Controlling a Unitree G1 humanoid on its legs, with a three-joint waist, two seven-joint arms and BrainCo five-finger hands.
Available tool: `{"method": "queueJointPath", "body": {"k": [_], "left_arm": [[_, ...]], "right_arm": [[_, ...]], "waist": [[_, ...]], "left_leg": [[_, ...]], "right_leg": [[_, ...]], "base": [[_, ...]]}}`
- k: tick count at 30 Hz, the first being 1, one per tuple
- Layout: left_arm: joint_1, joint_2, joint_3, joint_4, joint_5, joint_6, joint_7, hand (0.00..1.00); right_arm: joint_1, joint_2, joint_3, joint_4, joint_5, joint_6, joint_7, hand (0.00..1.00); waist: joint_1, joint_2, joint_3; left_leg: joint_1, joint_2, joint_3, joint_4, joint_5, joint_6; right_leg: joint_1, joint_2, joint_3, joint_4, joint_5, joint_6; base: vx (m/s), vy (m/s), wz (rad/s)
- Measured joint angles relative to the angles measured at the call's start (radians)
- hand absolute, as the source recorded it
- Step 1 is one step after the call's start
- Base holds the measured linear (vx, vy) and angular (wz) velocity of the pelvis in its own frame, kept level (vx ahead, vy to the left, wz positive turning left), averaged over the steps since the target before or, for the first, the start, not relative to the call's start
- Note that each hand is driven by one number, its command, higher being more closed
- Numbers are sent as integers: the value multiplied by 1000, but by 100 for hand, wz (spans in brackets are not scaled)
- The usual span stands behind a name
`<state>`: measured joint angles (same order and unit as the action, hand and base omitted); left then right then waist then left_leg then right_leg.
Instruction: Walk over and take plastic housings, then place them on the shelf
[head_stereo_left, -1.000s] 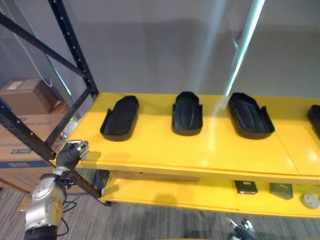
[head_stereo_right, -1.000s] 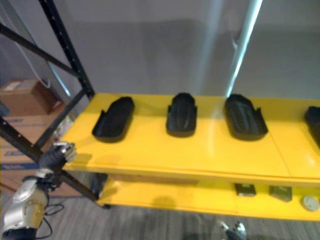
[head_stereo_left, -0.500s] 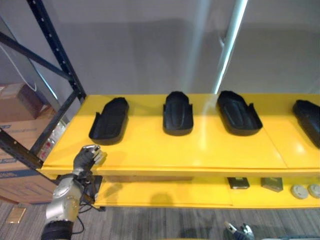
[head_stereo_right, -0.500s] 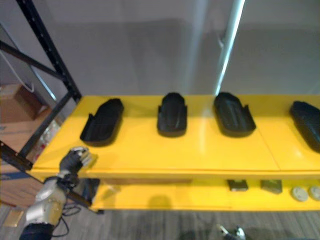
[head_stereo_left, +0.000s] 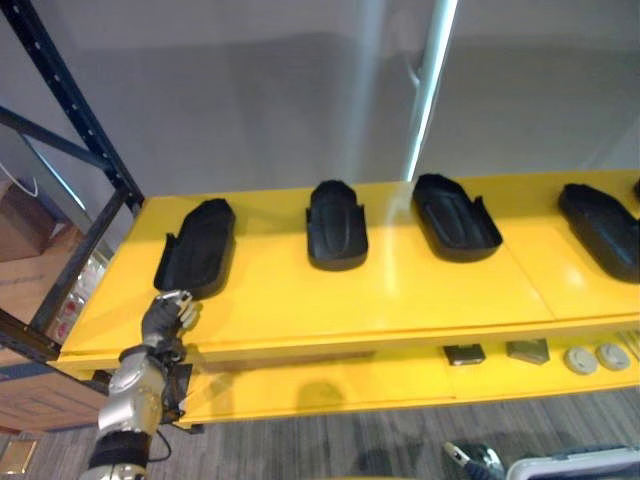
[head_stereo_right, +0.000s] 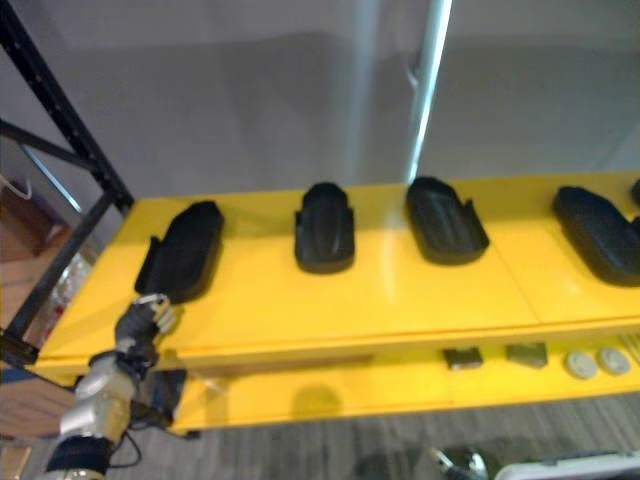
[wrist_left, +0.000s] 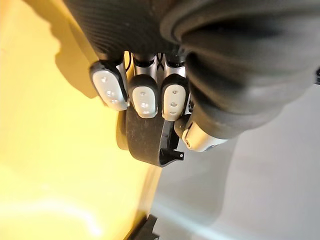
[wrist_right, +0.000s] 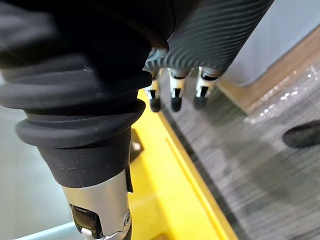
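Note:
Several black plastic housings lie in a row on the yellow shelf (head_stereo_left: 400, 290): the leftmost housing (head_stereo_left: 195, 247), a middle one (head_stereo_left: 335, 224), another (head_stereo_left: 455, 216) and one at the right edge (head_stereo_left: 600, 222). My left hand (head_stereo_left: 165, 318) hovers at the shelf's front edge, just short of the leftmost housing, its fingers (wrist_left: 142, 100) curled and holding nothing. That housing (wrist_left: 145, 142) shows right past them. My right hand (wrist_right: 175, 92) hangs low beside the shelf's edge, over the floor, fingers relaxed and empty.
The rack's black uprights and braces (head_stereo_left: 70, 100) stand at the left, with cardboard boxes (head_stereo_left: 20, 215) behind them. On the lower yellow shelf (head_stereo_left: 330, 385) sit small grey parts (head_stereo_left: 527, 350) and round discs (head_stereo_left: 597, 357). A pale pole (head_stereo_left: 430, 80) rises behind the shelf.
The camera has moved, so the shelf sits further left and a fourth housing shows at the right. My left hand went from the rack's corner brace to the shelf edge below the leftmost housing.

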<state>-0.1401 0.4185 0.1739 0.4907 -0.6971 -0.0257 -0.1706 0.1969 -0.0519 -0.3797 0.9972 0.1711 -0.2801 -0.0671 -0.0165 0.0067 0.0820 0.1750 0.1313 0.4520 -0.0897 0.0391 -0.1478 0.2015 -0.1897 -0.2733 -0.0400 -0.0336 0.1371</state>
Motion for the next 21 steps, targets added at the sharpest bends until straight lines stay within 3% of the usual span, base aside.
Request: {"method": "queueJointPath", "body": {"k": [13, 21], "left_arm": [[-83, 6, 12, 155, 10, -17, 46, 100], [-122, 9, 28, 208, 10, -7, 60, 100]], "right_arm": [[4, -23, 41, 0, -27, 0, 3, 0], [7, -33, 60, -1, -27, 0, 3, 0]], "waist": [[-4, 7, 4], [-24, 18, 11]], "left_leg": [[16, 1, 45, 1, 0, 0], [17, 3, 49, 0, 0, 0]], "right_leg": [[-5, 0, 30, 3, 2, 2], [-12, 0, 32, 14, 2, 2]], "base": [[-7, -2, -6], [-29, -5, -1]]}}
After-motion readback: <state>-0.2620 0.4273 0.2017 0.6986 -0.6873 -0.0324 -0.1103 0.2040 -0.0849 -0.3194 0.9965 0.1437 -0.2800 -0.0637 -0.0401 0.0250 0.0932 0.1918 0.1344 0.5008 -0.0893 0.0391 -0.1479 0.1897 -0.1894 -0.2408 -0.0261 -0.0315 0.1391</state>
